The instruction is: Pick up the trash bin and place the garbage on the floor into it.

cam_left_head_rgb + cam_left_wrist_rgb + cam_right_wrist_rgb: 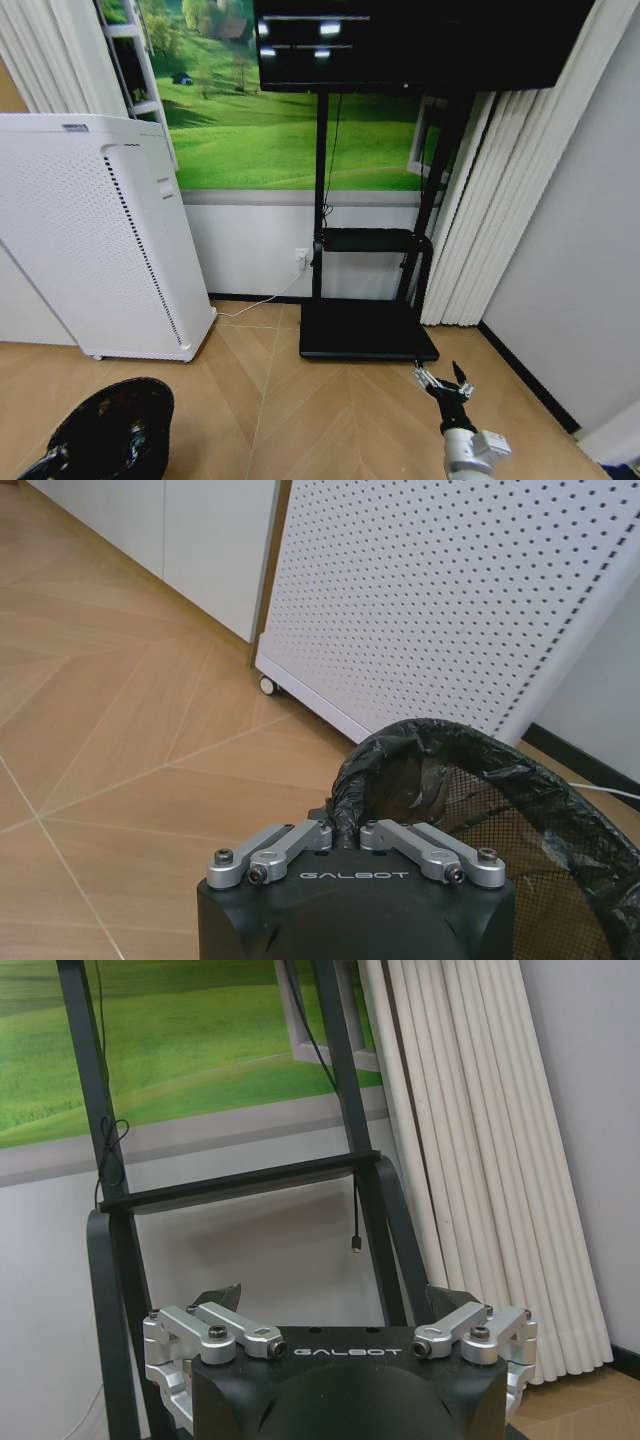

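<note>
The trash bin (105,430) is a round black mesh basket with a black liner, held off the wood floor at the lower left of the head view. My left gripper (348,825) is shut on the bin's lined rim (400,745), and the mesh wall (520,870) curves away beside it. My right gripper (446,384) hangs open and empty at the lower right, in front of the TV stand; its fingertips (218,1296) are spread wide apart. Something small and pale shows inside the bin (134,436), too small to identify. No garbage is in view on the floor.
A tall white perforated appliance (90,240) on wheels stands close behind the bin. A black TV stand (365,330) with a flat base sits at the centre, against the wall. White curtains (470,230) hang to its right. Open wood floor (290,420) lies between the two arms.
</note>
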